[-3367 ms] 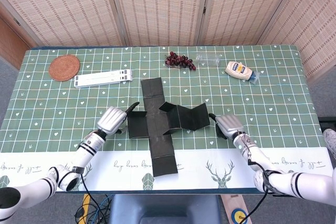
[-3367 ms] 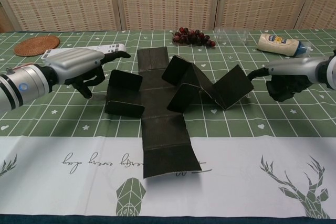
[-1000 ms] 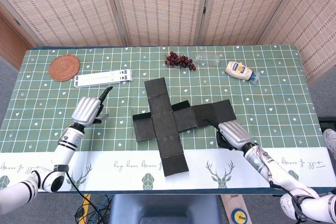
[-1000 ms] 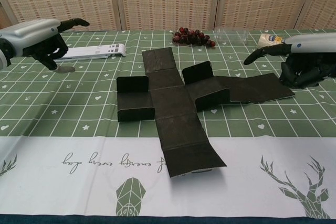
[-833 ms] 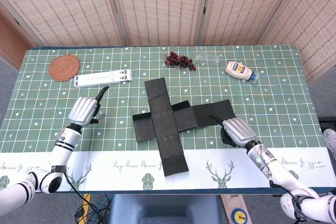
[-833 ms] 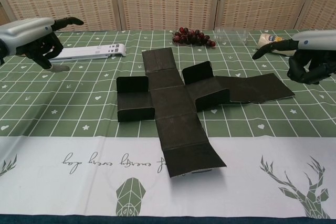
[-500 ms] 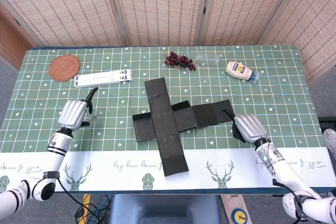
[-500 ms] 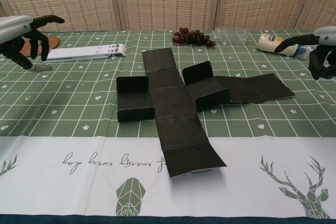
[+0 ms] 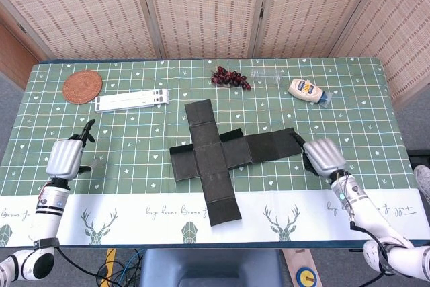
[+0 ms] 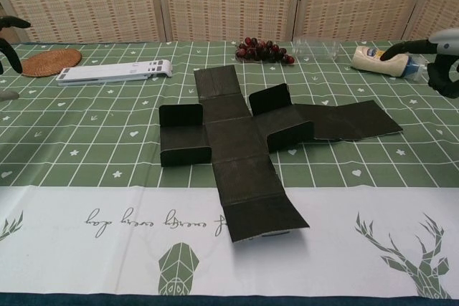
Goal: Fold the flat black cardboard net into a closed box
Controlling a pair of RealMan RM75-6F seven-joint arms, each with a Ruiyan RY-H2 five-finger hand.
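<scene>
The black cardboard net [image 9: 213, 157] lies spread out as a cross in the middle of the green tablecloth [image 9: 141, 132]. In the chest view the net [image 10: 237, 141] has its left flap and a small flap right of centre standing up, while its long right arm lies nearly flat. My left hand [image 9: 66, 156] hovers far to the left of the net, holding nothing, fingers curled with one sticking out. Only its fingers show at the chest view's edge. My right hand [image 9: 324, 155] sits just past the net's right end, curled and holding nothing; the chest view shows that right hand [image 10: 439, 55] at its right edge.
Along the back of the table lie a woven coaster [image 9: 82, 87], a white slotted bar [image 9: 131, 101], a bunch of dark grapes [image 9: 230, 77], a clear plastic box [image 9: 267, 74] and a mayonnaise bottle [image 9: 308, 90]. A white printed cloth strip [image 9: 134, 213] runs along the front edge.
Both hands have drawn outward away from the net, left further left, right further right. The net, half-lifted 3.4 s ago, now lies spread and has not moved in the last second.
</scene>
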